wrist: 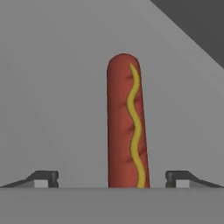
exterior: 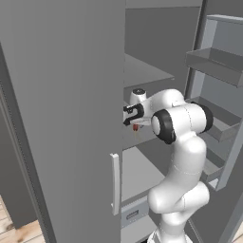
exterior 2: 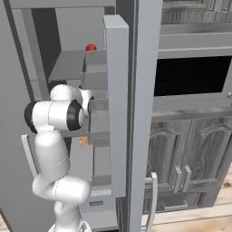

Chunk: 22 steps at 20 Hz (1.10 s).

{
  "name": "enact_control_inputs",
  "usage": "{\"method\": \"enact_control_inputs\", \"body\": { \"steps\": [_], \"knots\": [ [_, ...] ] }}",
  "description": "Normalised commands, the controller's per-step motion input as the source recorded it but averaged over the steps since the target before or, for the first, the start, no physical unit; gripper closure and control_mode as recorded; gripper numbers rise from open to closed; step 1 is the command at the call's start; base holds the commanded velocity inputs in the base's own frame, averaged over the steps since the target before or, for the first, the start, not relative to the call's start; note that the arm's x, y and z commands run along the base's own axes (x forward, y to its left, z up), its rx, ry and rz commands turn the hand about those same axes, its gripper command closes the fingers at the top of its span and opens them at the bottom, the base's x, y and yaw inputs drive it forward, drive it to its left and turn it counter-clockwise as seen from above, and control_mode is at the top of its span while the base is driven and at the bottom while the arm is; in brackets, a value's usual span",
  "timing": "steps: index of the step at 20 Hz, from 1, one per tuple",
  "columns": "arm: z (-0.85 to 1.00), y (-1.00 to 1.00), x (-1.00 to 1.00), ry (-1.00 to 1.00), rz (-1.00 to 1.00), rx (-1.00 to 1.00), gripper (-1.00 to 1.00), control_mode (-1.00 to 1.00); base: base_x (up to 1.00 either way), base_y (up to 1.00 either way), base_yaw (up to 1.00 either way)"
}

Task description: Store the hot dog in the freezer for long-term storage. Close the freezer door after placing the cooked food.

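The slim red-orange hot dog with the yellow mustard squiggle [wrist: 126, 122] sits between the tips of your tool [wrist: 112, 179], which stands wide with nothing gripped — looks like it's on the flat grey freezer shelf [wrist: 52, 87]. Back out crooked and a finger could knock it rolling off. The tall grey freezer door with bins [exterior 2: 115, 104] hangs open beside your arm — swing it early and it clips the elbow.

Hot dog [wrist: 126, 127] glossy smooth; freezer [exterior: 61, 95] matt grey; floor [exterior 2: 199, 219] wood.
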Motion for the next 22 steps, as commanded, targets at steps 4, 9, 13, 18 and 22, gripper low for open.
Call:
{"method": "enact_control_inputs", "body": {
  "steps": [4,9,13,18,22],
  "knots": [
    [0.0,0.0,-0.1,0.0,-0.01,0.0,-1.0,-1.0,0.0,0.0,0.0],
    [0.0,0.0,-0.43,-0.01,-0.01,0.0,-1.0,-1.0,0.0,0.0,0.0],
    [0.02,0.0,-0.51,-0.05,0.0,0.0,-1.0,-1.0,0.0,0.0,0.0],
    [0.21,0.03,-0.31,0.0,0.0,0.0,-1.0,-1.0,0.0,0.0,0.0],
    [0.25,0.0,-0.23,0.0,0.0,0.0,-1.0,-1.0,0.0,0.0,0.0]
  ]
}}
